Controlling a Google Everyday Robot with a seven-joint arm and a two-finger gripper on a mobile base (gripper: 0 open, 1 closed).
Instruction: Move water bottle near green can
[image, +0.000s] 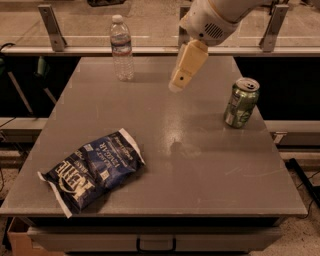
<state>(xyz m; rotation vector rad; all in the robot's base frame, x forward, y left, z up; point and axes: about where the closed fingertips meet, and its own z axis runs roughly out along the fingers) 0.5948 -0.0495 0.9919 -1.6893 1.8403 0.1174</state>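
The water bottle (121, 47) stands upright at the far left corner of the grey table (200, 165). It is clear, with a white cap and a dark-and-red label band. The green can (241, 102) stands upright near the table's right edge, silver top showing. My gripper (177, 86) hangs above the far middle of the table, pointing down and to the left. It is between the bottle and the can, touching neither and holding nothing.
A dark blue chip bag (92, 167) lies on the near left part of the table. A metal rail with posts (52, 22) runs behind the far edge. A drawer handle (156, 245) shows under the near edge.
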